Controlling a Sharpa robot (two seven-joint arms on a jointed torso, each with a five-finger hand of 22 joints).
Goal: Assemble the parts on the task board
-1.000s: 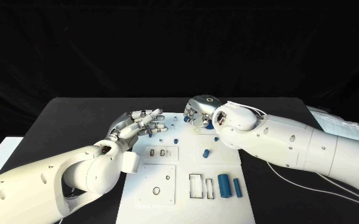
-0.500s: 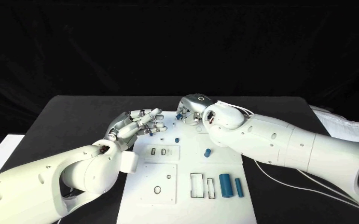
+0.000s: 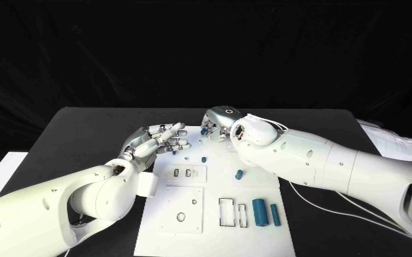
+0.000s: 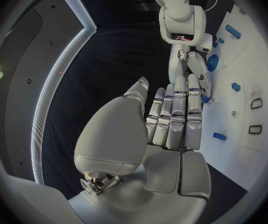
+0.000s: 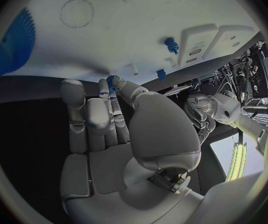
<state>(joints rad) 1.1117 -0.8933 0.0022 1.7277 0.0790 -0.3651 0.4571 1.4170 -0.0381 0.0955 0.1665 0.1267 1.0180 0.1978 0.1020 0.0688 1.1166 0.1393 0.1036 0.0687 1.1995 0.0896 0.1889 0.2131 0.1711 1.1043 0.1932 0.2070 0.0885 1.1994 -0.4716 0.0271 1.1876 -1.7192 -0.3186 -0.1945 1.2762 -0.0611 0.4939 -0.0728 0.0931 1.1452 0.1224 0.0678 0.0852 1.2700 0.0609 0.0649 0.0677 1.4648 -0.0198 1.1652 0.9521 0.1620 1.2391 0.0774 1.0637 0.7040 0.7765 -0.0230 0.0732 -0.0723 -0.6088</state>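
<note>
The white task board (image 3: 215, 188) lies in the middle of the table. My right hand (image 3: 219, 126) hovers over its far edge, thumb and fingers closed round a small blue part (image 3: 204, 131), which the right wrist view shows at the fingertips (image 5: 112, 83). My left hand (image 3: 159, 140) is at the board's far left corner, fingers straight and side by side (image 4: 174, 114), holding nothing. A blue gear (image 5: 19, 40) sits on the board under my right wrist. Two long blue parts (image 3: 259, 212) (image 3: 274, 214) lie near the front right. Small blue pegs (image 3: 204, 159) (image 3: 239, 175) stand mid-board.
Two white cover plates (image 3: 184, 175) (image 3: 180, 209) lie on the board's left half, and outlined slots (image 3: 225, 212) sit beside the long parts. A cable (image 3: 334, 206) trails on the black table at right. White cloth (image 3: 386, 138) lies at the right edge.
My right hand has moved left along the board's far edge, closer to the left hand, carrying the small blue part. The left hand has hardly moved.
</note>
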